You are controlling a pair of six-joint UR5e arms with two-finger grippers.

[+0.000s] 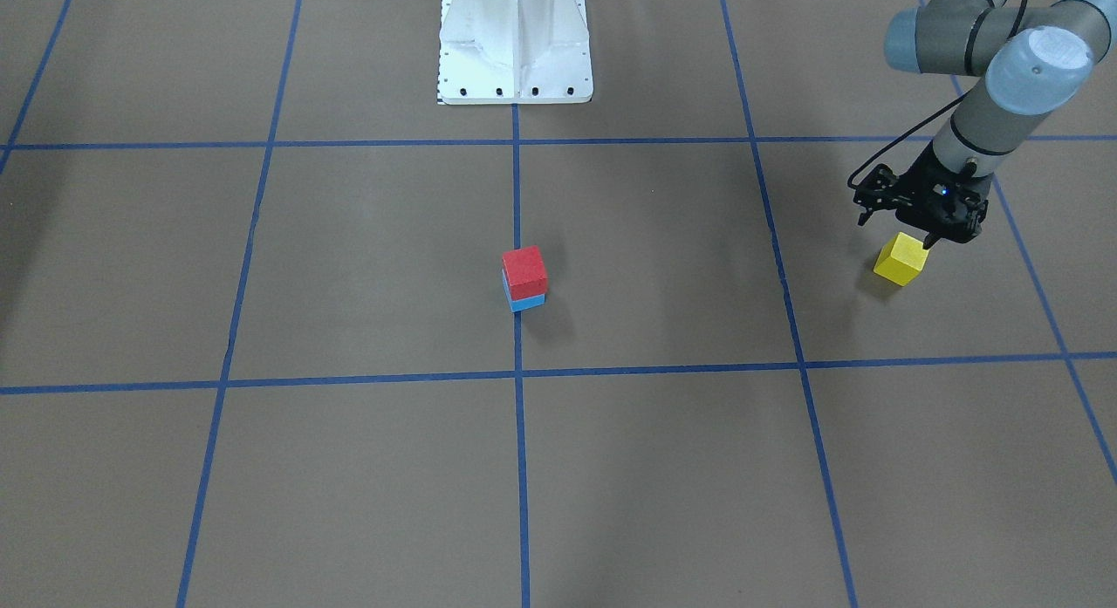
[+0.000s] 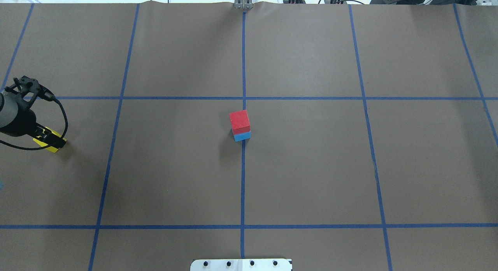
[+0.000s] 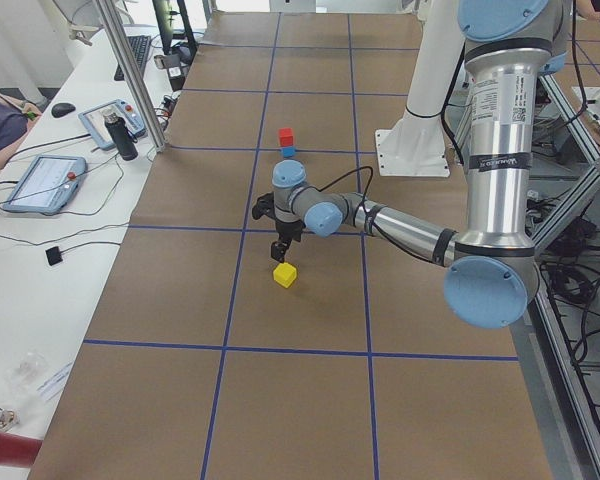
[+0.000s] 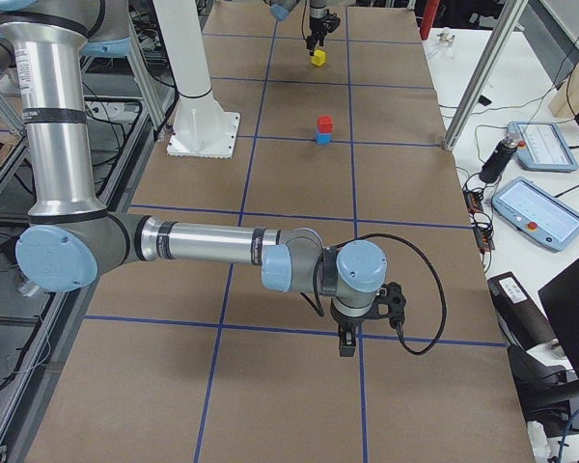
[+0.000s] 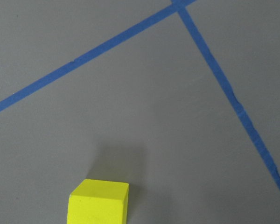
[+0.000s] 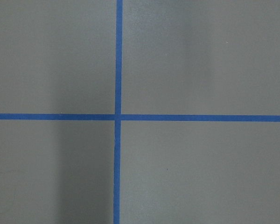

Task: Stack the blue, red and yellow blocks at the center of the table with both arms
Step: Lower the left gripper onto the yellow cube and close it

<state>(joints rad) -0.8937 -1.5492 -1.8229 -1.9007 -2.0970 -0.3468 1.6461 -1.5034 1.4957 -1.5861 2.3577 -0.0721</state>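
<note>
Front-facing view showed the left gripper (image 1: 927,231) poised just above the yellow block (image 1: 901,259), one fingertip near the block's top rear corner. The block sat on the table (image 1: 663,468), far to the robot's left. Overhead, the gripper hid most of the block. Finger spread: wide open. The right gripper (image 4: 347,345) showed only in the right side view, state indeterminate. The red block (image 1: 524,271) sat on the blue block (image 1: 526,302) at centre.

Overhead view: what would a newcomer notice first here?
The red block on the blue block, on the centre line of the table, stands out. Far out on the robot's left side, the left claw hangs close over the lone yellow block.
</note>
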